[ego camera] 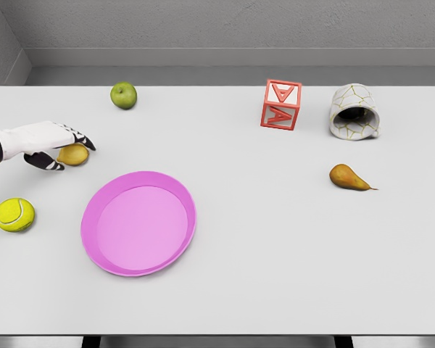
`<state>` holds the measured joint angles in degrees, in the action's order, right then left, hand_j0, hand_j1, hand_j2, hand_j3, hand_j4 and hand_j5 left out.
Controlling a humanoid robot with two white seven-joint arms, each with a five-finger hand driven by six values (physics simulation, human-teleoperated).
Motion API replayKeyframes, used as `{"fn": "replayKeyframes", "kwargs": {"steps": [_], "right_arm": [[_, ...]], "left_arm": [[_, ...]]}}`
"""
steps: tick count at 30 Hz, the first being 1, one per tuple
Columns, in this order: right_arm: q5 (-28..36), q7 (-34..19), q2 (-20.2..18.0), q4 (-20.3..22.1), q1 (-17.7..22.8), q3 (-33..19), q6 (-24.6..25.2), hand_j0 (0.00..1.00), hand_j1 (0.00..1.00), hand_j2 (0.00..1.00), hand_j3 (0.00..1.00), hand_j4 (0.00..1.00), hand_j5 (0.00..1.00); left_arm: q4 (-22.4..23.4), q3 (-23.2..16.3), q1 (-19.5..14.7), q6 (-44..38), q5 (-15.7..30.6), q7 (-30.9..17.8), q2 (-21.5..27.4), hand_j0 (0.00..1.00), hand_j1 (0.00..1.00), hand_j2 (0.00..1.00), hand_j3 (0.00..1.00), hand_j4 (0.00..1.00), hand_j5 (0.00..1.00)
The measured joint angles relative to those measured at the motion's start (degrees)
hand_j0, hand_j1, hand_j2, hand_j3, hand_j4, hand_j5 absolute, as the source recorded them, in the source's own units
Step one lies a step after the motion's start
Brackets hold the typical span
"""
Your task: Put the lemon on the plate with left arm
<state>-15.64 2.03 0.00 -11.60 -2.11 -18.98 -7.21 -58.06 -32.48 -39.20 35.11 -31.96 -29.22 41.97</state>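
The small yellow lemon [74, 154] lies on the white table [275, 239], up and to the left of the round pink plate [138, 223], near it but not touching it. The lemon is not on the plate.

My left hand [49, 145] reaches in from the left edge and sits around the lemon. The white fingers with dark tips [81, 139] arch over the top of the fruit, and the thumb [51, 164] curls under its near left side. The fingers are half closed about the lemon. Whether they press firmly on it I cannot tell; the fruit rests at table level.

Positions relative to the pink plate:
- A yellow-green tennis ball [14, 214] lies to the left of the plate, well apart from it and below my hand.
- A green apple [123, 95] sits far above the plate, near the table's back edge.
- A red open-frame letter block [280, 104] stands up and to the right, well apart.
- A white mug with a yellow crackle pattern [354, 111] lies on its side further right of the block, mouth facing forward.
- A brown pear [349, 177] lies to the right of the plate, well apart, stem pointing right.

The plate holds nothing.
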Motion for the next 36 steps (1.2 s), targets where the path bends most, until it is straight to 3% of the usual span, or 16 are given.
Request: {"fn": "replayKeyframes", "kwargs": {"steps": [4, 15, 30, 36], "right_arm": [[0.01, 0.00, 0.00, 0.00, 0.00, 0.00, 0.00, 1.00, 1.00, 1.00, 1.00, 1.00, 1.00], [0.01, 0.00, 0.00, 0.00, 0.00, 0.00, 0.00, 1.00, 1.00, 1.00, 1.00, 1.00, 1.00], [0.00, 0.00, 0.00, 0.00, 0.00, 0.00, 0.00, 1.00, 1.00, 1.00, 1.00, 1.00, 1.00], [0.01, 0.00, 0.00, 0.00, 0.00, 0.00, 0.00, 1.00, 1.00, 1.00, 1.00, 1.00, 1.00]], "left_arm": [[0.17, -0.06, 0.00, -0.02, -0.15, -0.02, 0.00, 0.66, 0.66, 0.66, 0.66, 0.66, 0.66], [0.13, -0.70, 0.00, -0.54, -0.04, 0.02, -0.05, 0.56, 0.56, 0.56, 0.56, 0.56, 0.56], [-0.49, 1.27, 0.00, -0.01, 1.94, -0.43, -0.08, 0.53, 0.53, 0.53, 0.53, 0.53, 0.53], [-7.36, 2.23, 1.32, 0.05, 3.42, -0.43, 0.14, 0.52, 0.52, 0.52, 0.52, 0.52, 0.52]]}}
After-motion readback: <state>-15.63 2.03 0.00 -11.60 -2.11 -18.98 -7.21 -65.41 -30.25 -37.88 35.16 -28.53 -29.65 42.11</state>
